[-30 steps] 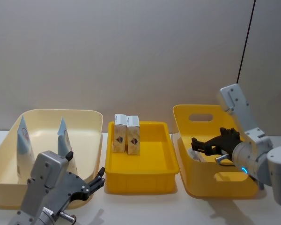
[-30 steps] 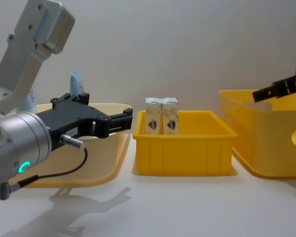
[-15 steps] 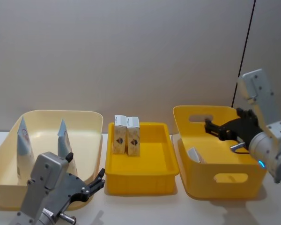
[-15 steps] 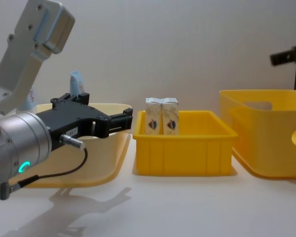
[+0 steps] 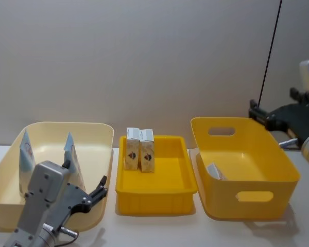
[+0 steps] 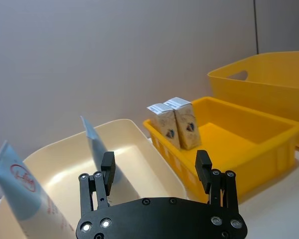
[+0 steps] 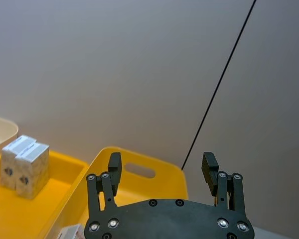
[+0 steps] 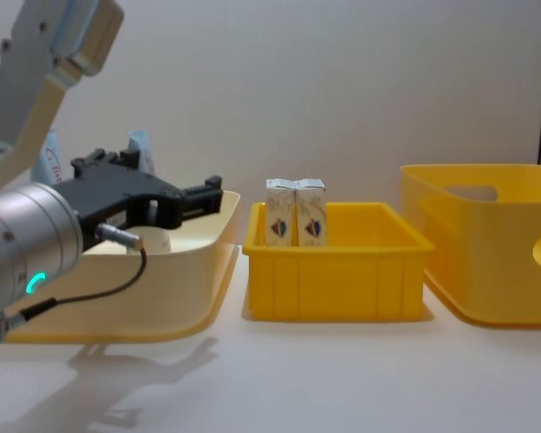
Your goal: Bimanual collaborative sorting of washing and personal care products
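Note:
Two small cream cartons (image 5: 139,149) stand side by side at the back left of the shallow yellow tray (image 5: 155,198); they also appear in the chest view as cartons (image 8: 296,212). Two light-blue tubes (image 5: 24,154) (image 5: 71,152) lean upright in the cream bin (image 5: 105,154). A white pack (image 5: 215,171) lies in the tall yellow bin (image 5: 247,198). My left gripper (image 6: 155,172) is open and holds nothing, hovering low at the cream bin's near right corner (image 5: 97,189). My right gripper (image 7: 162,169) is open and holds nothing, raised beyond the tall bin's right rim (image 5: 260,113).
The three containers stand in a row on the white table (image 5: 159,229), with narrow gaps between them. A grey wall (image 5: 144,62) closes the back, and a thin black cable (image 5: 270,51) hangs at the right. Bare table runs along the front (image 8: 343,379).
My right gripper has lifted out of the tall yellow bin and swung up and to the right. My left gripper has drawn back slightly to the left.

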Robot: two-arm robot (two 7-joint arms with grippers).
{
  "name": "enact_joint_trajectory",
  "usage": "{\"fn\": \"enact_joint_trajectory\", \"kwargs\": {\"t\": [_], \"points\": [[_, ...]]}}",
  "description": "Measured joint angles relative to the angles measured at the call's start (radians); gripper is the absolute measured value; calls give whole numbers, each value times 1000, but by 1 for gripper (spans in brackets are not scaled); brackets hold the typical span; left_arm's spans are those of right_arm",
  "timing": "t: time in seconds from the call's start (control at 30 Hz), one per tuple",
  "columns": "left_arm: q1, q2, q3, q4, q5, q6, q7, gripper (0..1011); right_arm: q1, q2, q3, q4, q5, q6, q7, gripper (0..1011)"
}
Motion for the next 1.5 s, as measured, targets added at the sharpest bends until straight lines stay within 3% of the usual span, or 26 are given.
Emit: {"fn": "enact_joint_trajectory", "kwargs": {"t": [0.27, 0.47, 1.07, 1.5], "points": [[8, -25, -27, -19, 22, 21, 62, 1003, -27, 6, 41, -75, -12, -51, -21, 1001], [8, -44, -45, -17, 8, 35, 72, 1003, -39, 8, 59, -109, -16, -69, -29, 1001], [-59, -96, -83, 98, -112, 85, -38, 1003, -53, 10, 80, -147, -21, -92, -39, 1001], [-70, -89, -129, 122, -126, 113, -40, 1003, -55, 11, 85, -154, -23, -97, -41, 1001]]}}
